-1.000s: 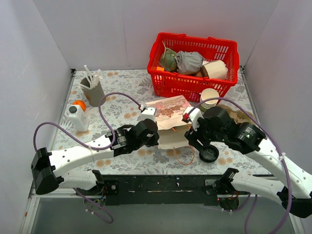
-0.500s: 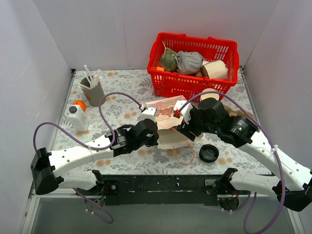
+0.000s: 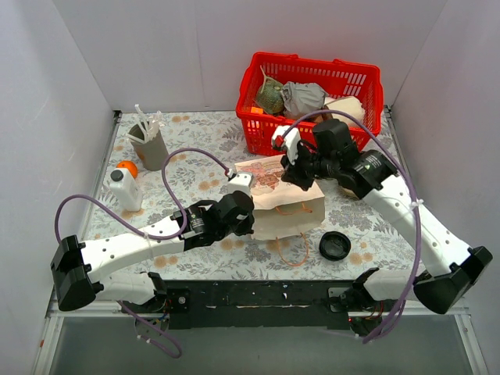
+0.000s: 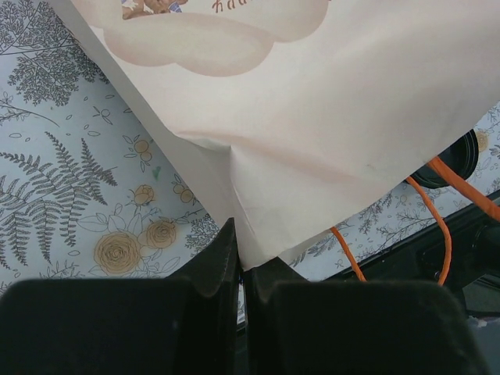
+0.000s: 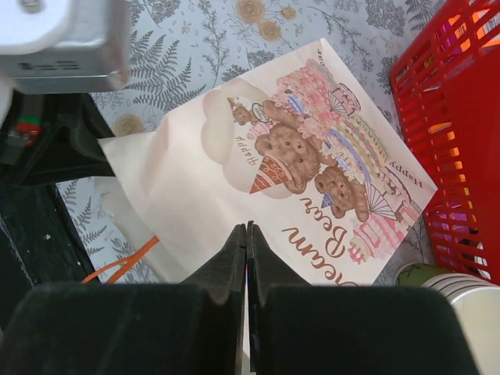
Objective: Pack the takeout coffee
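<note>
Left gripper (image 4: 241, 262) pinches the paper bag's (image 4: 336, 133) corner; right gripper's (image 5: 247, 242) jaws are closed above it. The takeout coffee is hidden, perhaps the green sliver (image 5: 412, 273) beside the cream cups (image 5: 469, 295). It is likely light and crushable, so grip its wall gently.

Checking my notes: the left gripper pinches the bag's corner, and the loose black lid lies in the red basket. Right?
Not quite: the top view shows the lid on the table, outside the basket. The left gripper does pinch a corner of the bag.
</note>
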Robot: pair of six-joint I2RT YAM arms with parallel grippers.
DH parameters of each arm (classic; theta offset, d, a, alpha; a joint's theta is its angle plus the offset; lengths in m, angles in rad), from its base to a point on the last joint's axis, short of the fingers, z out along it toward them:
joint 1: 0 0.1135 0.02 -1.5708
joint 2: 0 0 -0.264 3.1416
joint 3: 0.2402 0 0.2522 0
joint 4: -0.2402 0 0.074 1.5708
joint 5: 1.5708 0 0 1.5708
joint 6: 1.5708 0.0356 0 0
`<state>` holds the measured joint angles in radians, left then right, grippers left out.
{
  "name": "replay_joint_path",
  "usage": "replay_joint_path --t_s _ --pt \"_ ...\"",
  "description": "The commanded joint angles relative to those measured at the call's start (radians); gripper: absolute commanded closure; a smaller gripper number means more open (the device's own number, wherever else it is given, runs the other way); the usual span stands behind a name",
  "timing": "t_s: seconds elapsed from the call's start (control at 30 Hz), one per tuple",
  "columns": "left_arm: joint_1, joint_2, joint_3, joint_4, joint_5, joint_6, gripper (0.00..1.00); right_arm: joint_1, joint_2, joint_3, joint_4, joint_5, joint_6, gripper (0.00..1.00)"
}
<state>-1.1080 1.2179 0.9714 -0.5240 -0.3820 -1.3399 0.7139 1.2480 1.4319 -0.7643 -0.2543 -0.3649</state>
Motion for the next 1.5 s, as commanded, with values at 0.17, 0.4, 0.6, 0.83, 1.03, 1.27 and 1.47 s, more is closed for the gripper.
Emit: replay_joint_path --t_s 0.17,0.4,0.6,0.83,1.03,1.27,1.47 --pt "0.005 0.003 0.012 -0.011 -0.011 0.015 1.0 -0.103 -0.068 0.007 -0.024 -0.241 -0.096 0.74" --pt "0.016 -0.009 0.016 -0.011 0.009 0.021 1.0 -0.097 -0.235 -0.18 -0.101 -0.375 -0.273 0.43" --pt "0.022 -0.011 0.021 -0.019 0.017 0.027 1.0 -0.091 -0.315 -0.267 -0.103 -0.379 -0.376 0.36" --pt "0.022 -0.008 0.018 -0.011 0.023 0.033 1.0 -0.091 -0.269 -0.235 -0.064 -0.35 -0.306 0.68" --pt "0.022 0.006 0.027 -0.022 0.025 0.044 1.0 -0.091 -0.184 -0.206 0.033 -0.34 -0.092 0.99" --pt "0.022 0.008 0.029 -0.021 0.035 0.044 1.0 -0.114 0.097 -0.056 -0.046 -0.247 -0.04 0.99" --pt "0.023 0.026 0.035 -0.011 0.04 0.047 1.0 -0.122 0.168 -0.013 0.031 -0.162 0.021 0.99"
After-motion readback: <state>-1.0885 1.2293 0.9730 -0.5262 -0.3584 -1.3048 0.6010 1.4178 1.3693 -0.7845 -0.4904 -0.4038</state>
